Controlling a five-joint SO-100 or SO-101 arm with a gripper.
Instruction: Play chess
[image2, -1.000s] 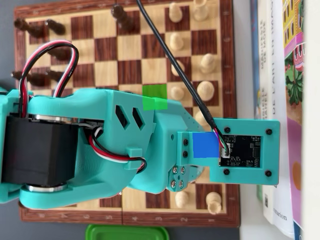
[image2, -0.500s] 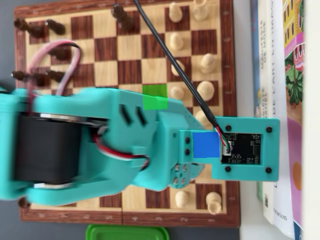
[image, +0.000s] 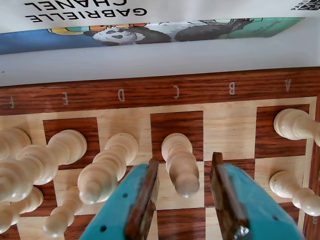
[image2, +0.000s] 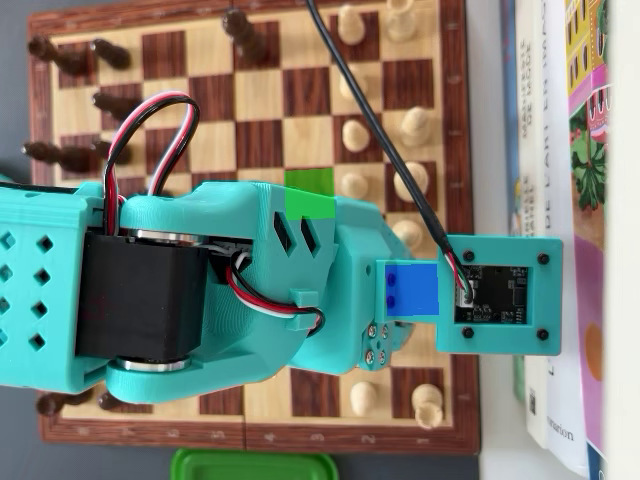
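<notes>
The gripper (image: 182, 192) is straddling a white bishop (image: 180, 164), fingers (image: 142, 200) gaping and gripping nothing, so squeezing shut likely follows.

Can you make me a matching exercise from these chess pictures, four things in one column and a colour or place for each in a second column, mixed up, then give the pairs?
Things:
1. gripper
2. bishop between the gripper's fingers
3. dark pieces
4. lid

Colour or place:
A. green, just past the bottom edge of the chessboard in the overhead view
B. pale wood, standing in the column marked C in the wrist view
C. turquoise, open
D. on the board's left side in the overhead view

Pairs: 1-C, 2-B, 3-D, 4-A
</notes>
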